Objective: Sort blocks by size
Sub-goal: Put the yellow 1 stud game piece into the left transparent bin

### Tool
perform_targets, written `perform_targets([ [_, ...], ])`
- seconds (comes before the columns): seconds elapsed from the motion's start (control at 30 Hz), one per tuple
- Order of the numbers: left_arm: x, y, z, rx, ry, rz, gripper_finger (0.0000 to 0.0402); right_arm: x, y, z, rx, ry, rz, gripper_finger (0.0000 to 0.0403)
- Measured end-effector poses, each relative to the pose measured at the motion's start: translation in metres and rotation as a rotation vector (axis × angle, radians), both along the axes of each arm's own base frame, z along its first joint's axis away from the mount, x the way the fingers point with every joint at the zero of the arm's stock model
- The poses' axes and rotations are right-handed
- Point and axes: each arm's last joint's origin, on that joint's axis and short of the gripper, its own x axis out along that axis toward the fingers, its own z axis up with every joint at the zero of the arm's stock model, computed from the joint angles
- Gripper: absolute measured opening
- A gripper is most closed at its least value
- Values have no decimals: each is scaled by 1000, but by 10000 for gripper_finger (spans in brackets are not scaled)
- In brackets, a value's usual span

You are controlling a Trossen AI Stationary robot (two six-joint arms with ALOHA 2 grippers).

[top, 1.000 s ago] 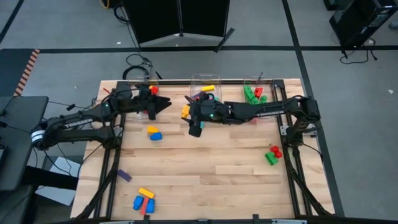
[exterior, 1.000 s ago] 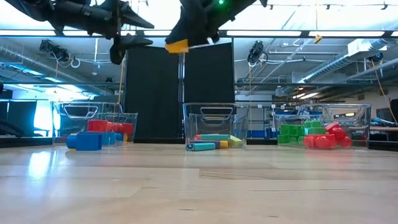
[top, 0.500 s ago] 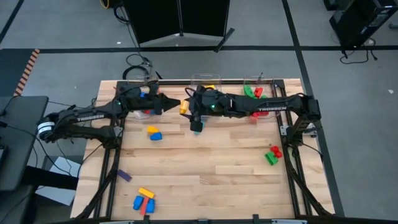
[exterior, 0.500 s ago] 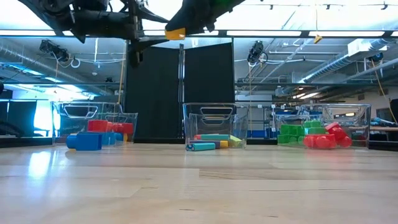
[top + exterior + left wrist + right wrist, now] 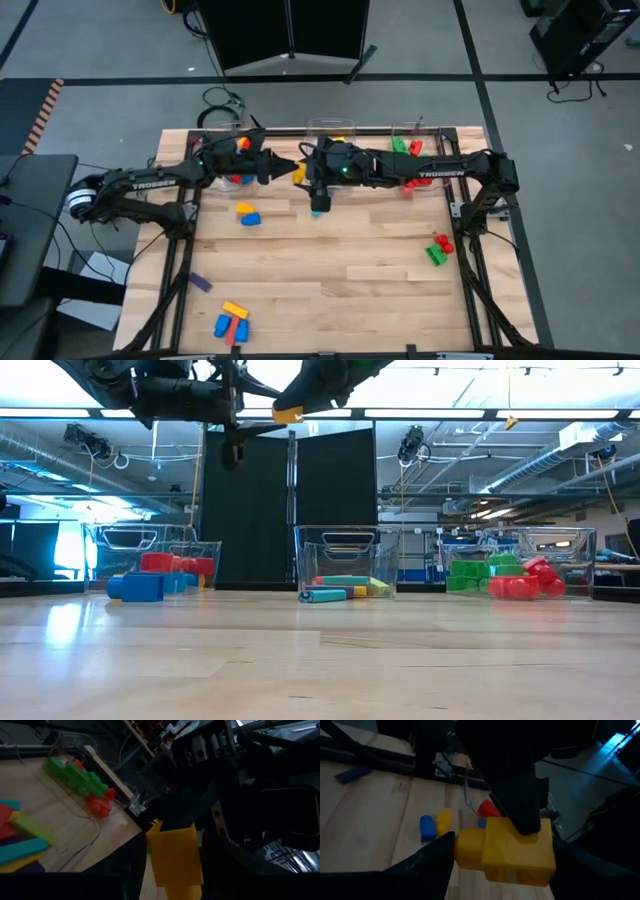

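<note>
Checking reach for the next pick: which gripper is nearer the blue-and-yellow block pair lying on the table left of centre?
Left. The left gripper is held high above the table, behind and to the right of the pair. The right gripper, holding a yellow block, sits slightly farther right, toward the middle bin.

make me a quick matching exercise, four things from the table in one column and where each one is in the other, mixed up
Things:
1. yellow block
2. green blocks
3. purple block
4. red and green pair

Places:
A. alone on the bare wood near the table's left edge
B. in the right gripper, held up above the table
C. on the table near its right edge, outside the bins
D. inside the right-hand clear bin

Pairs: 1-B, 2-D, 3-A, 4-C
</note>
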Motion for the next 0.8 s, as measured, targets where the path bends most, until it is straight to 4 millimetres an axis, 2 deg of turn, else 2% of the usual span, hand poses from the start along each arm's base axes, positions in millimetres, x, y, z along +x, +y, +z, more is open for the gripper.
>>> perform_targets([
  [0.37, 9, 0, -6, -60, 23, -89, 195, 0, 0, 0, -21, 4, 21, 274],
  [0.57, 9, 0, -5, -62, 19, -92, 142, 0, 0, 0, -29, 9, 19, 274],
  [0.8, 9, 0, -5, -55, 17, -90, 141, 0, 0, 0, -23, 9, 17, 276],
])
